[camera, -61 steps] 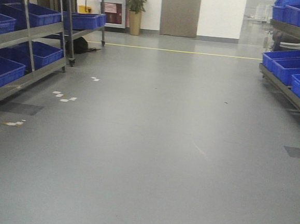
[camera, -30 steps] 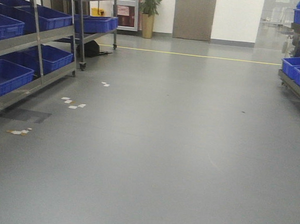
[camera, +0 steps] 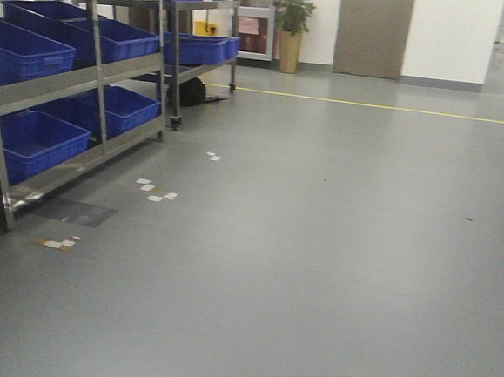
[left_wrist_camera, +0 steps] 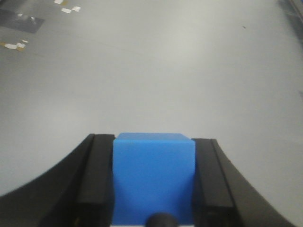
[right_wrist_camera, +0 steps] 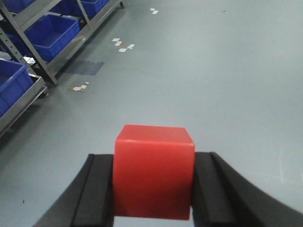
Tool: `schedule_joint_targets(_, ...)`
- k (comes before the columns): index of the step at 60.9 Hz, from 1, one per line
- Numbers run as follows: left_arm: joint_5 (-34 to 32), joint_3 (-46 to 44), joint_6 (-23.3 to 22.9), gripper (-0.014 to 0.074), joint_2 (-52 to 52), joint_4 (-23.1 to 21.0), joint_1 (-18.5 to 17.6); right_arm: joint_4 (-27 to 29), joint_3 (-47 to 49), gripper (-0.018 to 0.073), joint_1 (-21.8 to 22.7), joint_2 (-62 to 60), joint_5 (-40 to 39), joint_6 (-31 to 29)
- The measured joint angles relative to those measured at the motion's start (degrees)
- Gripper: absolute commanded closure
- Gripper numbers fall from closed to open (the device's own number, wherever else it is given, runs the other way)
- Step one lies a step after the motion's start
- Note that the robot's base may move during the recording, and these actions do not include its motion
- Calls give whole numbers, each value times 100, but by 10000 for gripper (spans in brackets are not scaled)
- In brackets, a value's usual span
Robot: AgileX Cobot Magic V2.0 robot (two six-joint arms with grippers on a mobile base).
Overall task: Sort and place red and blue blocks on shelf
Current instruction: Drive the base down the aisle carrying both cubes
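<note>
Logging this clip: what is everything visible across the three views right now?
blue block: one, mid-blue, clamped between the left fingers
red block: one, bright red, clamped between the right fingers
shelves: at least two, steel, along the left side
bins: several, blue, on the shelves
bag: one, dark, under the far shelf
paper scraps: several, white, on the floor beside the shelves
line: one, yellow, across the far floor
plant: one, green in a tan pot, by the far wall
door: one, grey-brown, far wall
left fingers: two, black, flanking the blue block
right fingers: two, black, flanking the red block
</note>
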State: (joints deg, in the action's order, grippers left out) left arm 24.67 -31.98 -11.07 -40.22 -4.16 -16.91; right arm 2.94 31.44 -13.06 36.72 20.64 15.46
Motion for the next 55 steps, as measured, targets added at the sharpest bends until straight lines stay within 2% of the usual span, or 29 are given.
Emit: schedule_joint_targets(55,0,0,0,471,0,0,0,0,0,496,0,0,-10,0)
